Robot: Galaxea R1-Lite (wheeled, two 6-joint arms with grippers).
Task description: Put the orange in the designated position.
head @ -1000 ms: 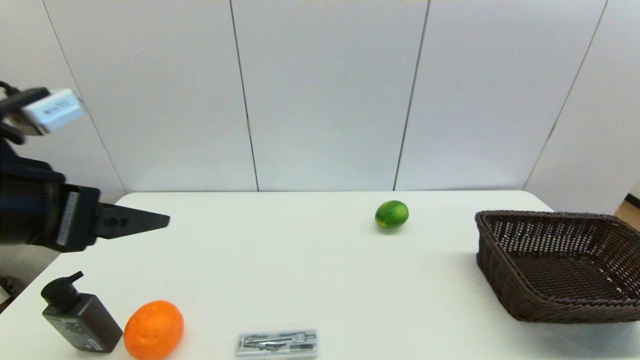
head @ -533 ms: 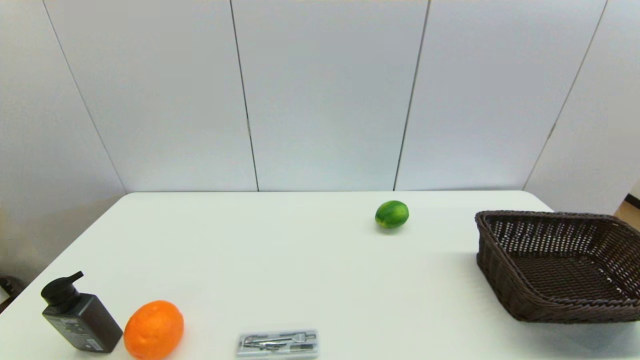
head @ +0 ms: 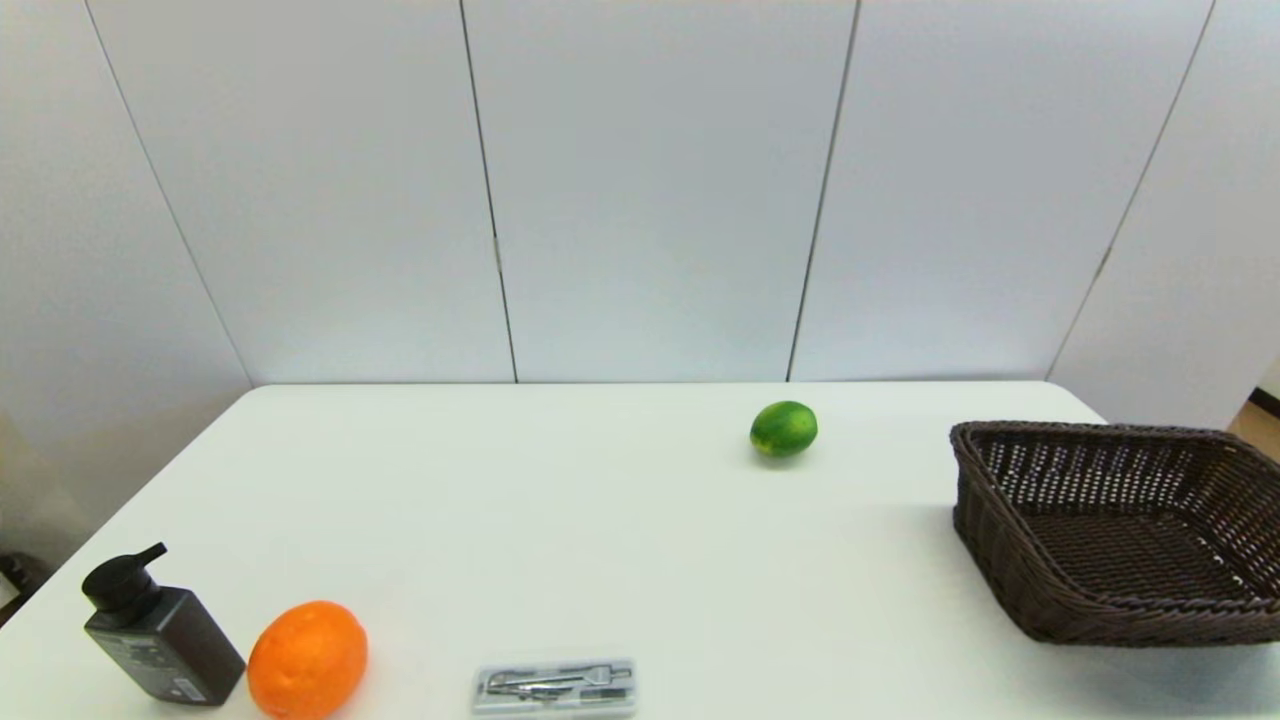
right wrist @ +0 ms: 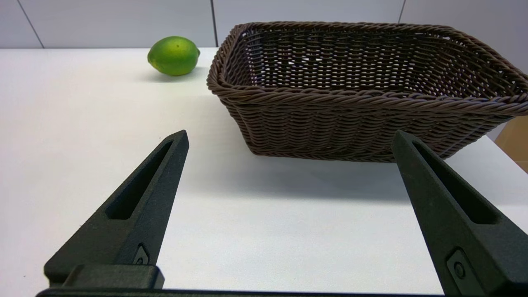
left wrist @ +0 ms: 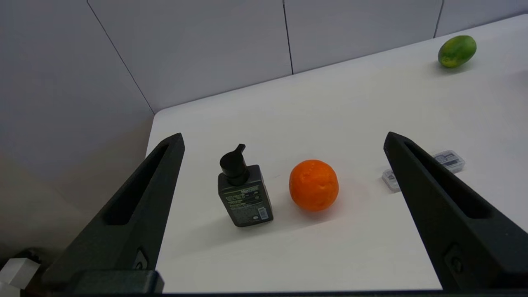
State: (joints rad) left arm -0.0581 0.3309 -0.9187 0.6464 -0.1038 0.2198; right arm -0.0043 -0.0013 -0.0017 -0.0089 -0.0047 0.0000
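The orange (head: 307, 658) rests on the white table near its front left edge, beside a black pump bottle (head: 155, 628). In the left wrist view the orange (left wrist: 314, 185) lies well beyond my left gripper (left wrist: 284, 140), which is open and holds nothing; this arm is outside the head view, back from the table's left front. My right gripper (right wrist: 288, 138) is open and empty, hovering low over the table in front of the basket (right wrist: 453, 107). The designated position is plain tabletop with no mark to see.
A green lime-like fruit (head: 783, 428) sits toward the back of the table. The dark brown wicker basket (head: 1010, 560) stands at the right. A small clear case of metal tools (head: 555, 687) lies at the front edge, right of the orange.
The left arm, seen at the left edge of the head view one second ago, has withdrawn out of that view. The objects on the table have not moved.
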